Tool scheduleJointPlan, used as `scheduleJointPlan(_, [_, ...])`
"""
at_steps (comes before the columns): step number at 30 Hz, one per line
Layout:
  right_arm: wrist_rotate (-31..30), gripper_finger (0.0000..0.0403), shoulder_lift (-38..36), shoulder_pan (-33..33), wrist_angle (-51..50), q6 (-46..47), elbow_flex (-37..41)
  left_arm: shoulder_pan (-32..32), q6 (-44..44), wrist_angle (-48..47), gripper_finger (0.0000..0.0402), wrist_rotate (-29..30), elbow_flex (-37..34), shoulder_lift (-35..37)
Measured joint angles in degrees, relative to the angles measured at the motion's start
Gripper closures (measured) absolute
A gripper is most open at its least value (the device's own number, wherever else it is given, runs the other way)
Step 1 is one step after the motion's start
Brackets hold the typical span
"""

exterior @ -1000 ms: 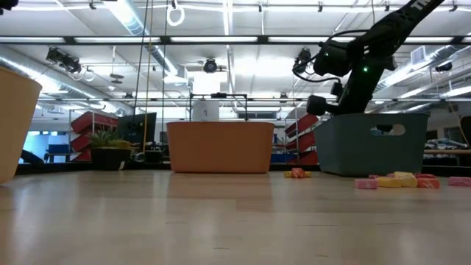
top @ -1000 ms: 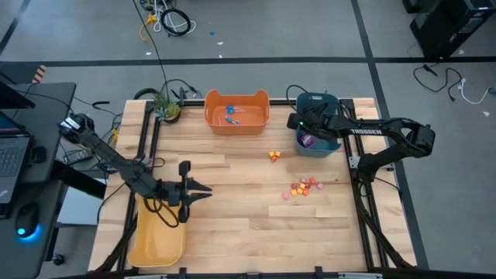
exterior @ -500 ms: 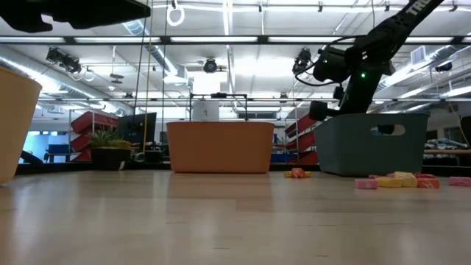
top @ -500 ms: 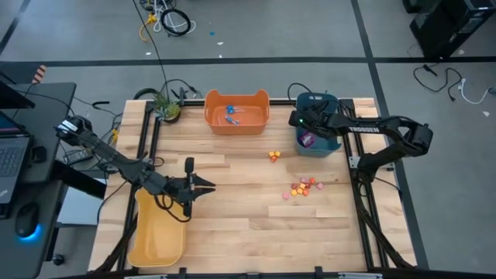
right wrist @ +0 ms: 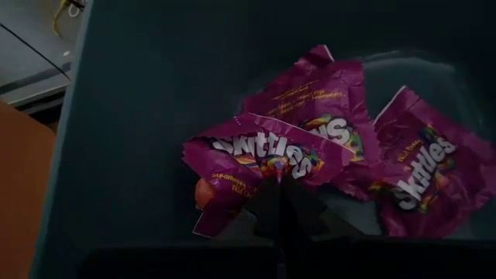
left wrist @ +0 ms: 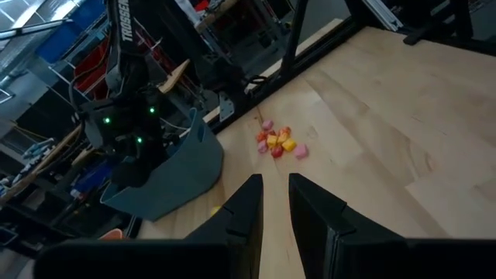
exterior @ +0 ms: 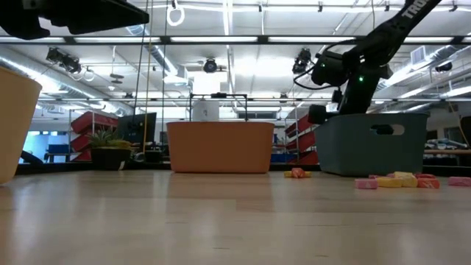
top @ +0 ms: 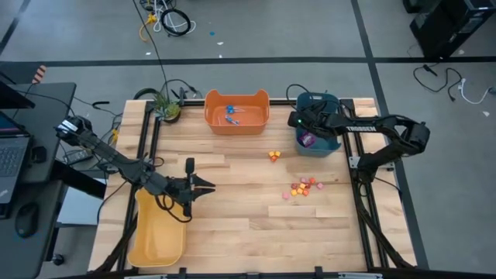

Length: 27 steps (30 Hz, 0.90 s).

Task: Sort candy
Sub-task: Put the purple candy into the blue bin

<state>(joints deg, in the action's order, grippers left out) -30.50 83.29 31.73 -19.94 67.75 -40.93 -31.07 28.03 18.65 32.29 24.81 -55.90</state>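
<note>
Inside the teal bin (top: 316, 136), the right gripper (right wrist: 280, 203) is clenched on a purple packet (right wrist: 267, 159); only its wrist view shows two more packets (right wrist: 415, 178) beside it. From above, small candies (top: 304, 187) lie on the tabletop (top: 232, 217), lollipops (top: 231, 115) in the orange bin (top: 236, 124). The left gripper (top: 203, 185) hovers beside the yellow bin (top: 155, 240), fingers slightly apart, holding nothing.

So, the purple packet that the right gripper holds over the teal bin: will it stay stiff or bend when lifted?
The purple packet probably flops: its edges already curl and crease beside the right gripper. Its glossy film looks slippery, so it may slide out. It seems light, like the flat packets lying in the teal bin.
</note>
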Motion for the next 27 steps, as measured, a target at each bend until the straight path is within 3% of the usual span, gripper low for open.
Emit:
scheduleJointPlan(17, [0.0,0.0401,0.1,0.9,-0.3,-0.3,0.1,0.0,0.0,-0.8,0.0335,0.2,0.0,0.0])
scheduleJointPlan(27, [0.0,0.0357,0.1,0.9,0.2,-0.4,0.1,0.0,-0.2,-0.4,0.0335,0.2,0.0,0.0])
